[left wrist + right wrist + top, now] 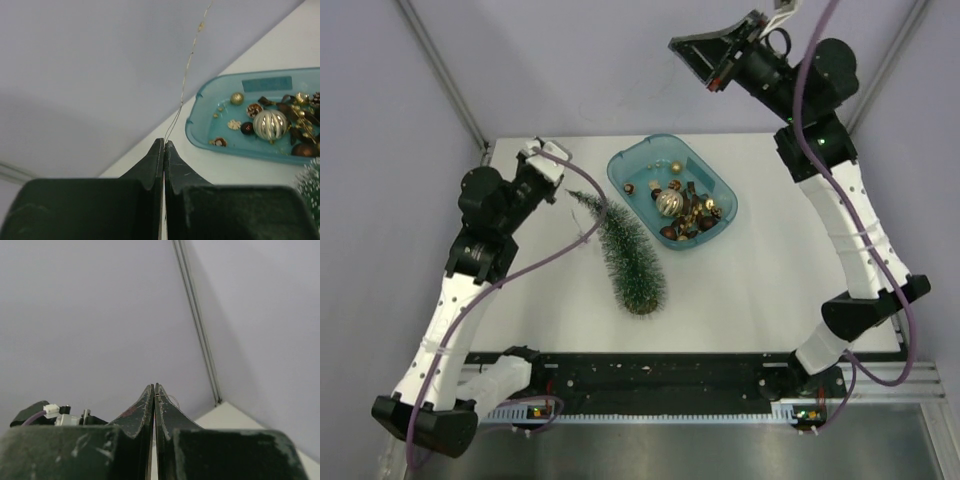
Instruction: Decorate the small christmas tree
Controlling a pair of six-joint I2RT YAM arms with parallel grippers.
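Note:
The small christmas tree (632, 258) lies on its side on the white table, tip toward the back left and wooden base toward me; its frosted bristles (311, 186) show at the left wrist view's right edge. My left gripper (548, 165) hovers by the tree's tip, shut on a thin beaded wire (186, 75). That wire rises from the left gripper's (164, 141) tips toward the back wall. High over the table's back right, my right gripper (692, 62) is shut, and a fine wire loop (172, 399) sticks out at the right gripper's (154, 386) tips.
A teal tray (620, 168) right of the tree holds several small gold and brown ornaments and a silver ribbed ball (669, 203). In the left wrist view the tray's rim (192, 131) and the ball (270, 125) lie to the right. Walls enclose the back and sides.

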